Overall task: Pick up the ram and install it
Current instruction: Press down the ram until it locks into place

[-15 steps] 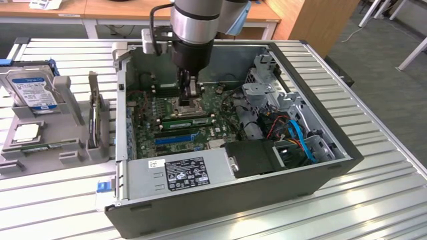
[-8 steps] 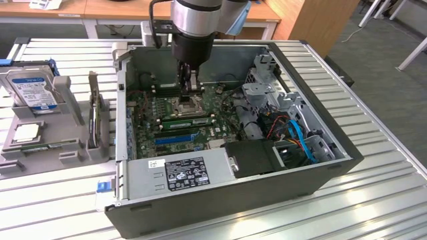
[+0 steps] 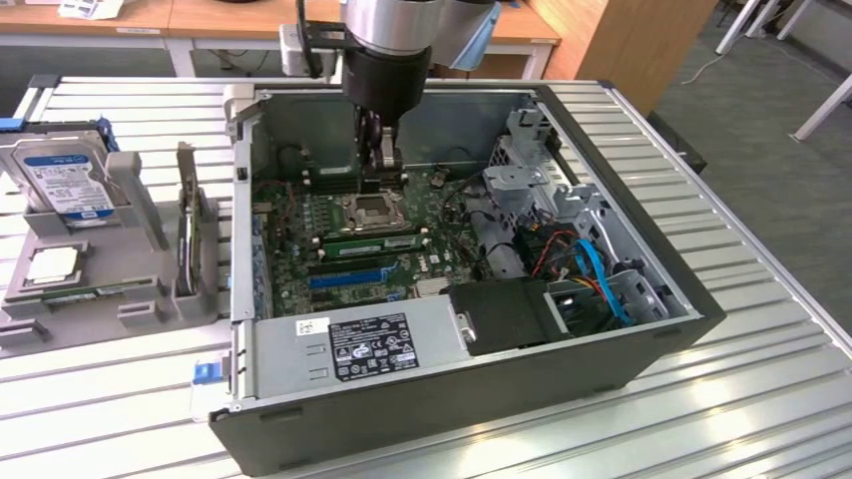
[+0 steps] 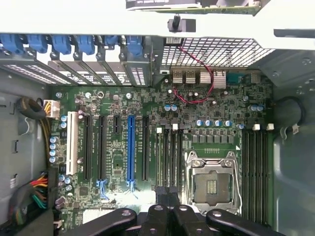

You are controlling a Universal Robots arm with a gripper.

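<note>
The black two-fingered gripper (image 3: 383, 176) (image 4: 169, 202) is hanging inside the open case with its fingers pressed together, no gap showing between them. Nothing is plainly sitting in its grip. In the wrist view it is hovering over the near end of the dark memory slots (image 4: 168, 157) beside the silver square processor socket (image 3: 369, 211) (image 4: 212, 182).

The ram (image 3: 374, 242), a long, thin green circuit-board stick, is appearing to stand on edge in that slot bank, just beside the socket in the exterior view (whether it is fully seated, or the fingers are touching it, cannot be told).

Handling judgement: the stick is likely proving light and stiff but fragile. It is best taken by its long upper edge or short ends, flat faces between the pads, with pressure going straight down along the slot.

Around it, the green motherboard (image 4: 118, 167) is lying in the grey metal computer case (image 3: 399, 414). Well apart, on the exterior view's left, a grey parts tray (image 3: 147, 309) is holding a silver hard drive with a blue-white label (image 3: 60, 180) and a square silver processor chip (image 3: 54, 265)
</note>
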